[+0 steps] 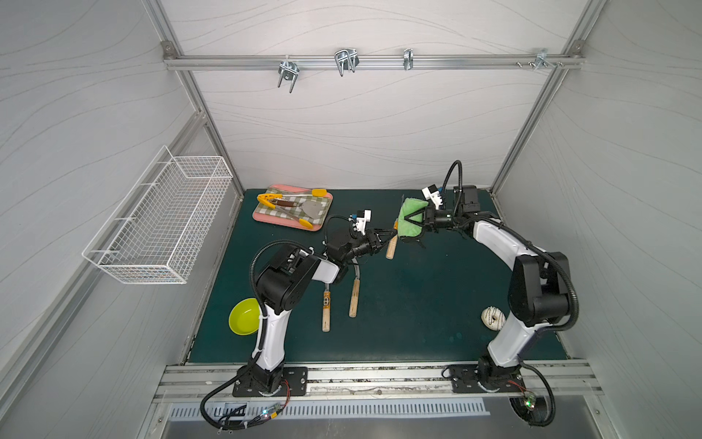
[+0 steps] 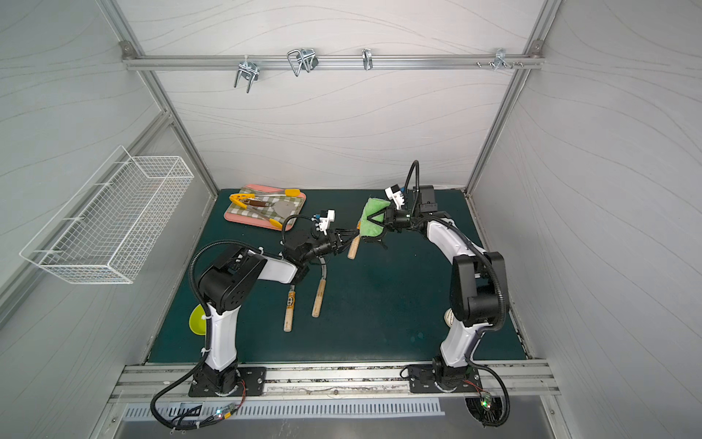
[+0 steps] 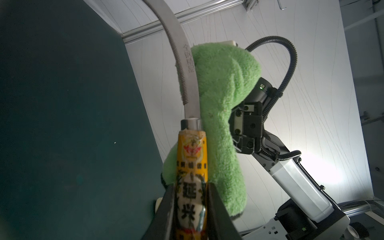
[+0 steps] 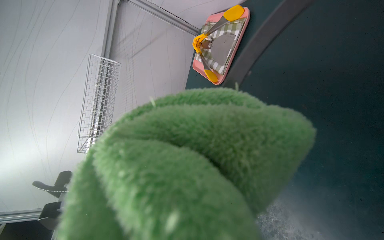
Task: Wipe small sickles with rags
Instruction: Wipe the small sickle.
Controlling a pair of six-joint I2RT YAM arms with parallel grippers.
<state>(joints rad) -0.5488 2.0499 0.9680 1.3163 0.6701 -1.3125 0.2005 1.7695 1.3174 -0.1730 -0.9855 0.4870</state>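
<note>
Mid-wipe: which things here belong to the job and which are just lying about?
Job: held sickle, left pincer, green rag, right pincer; on the mat, labelled sickle and plain sickle.
Lying about: pink tray, tongs, spatula, green bowl, white doughnut-shaped thing, wire basket.

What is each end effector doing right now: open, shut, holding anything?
Left end effector: closed on the curved grey-bladed, wooden-handled sickle.
Right end effector: closed on the folded light-green microfibre rag.

top views: overhead, whole scene | L wrist: close, sickle + rag | R wrist: same rag, v. close
</note>
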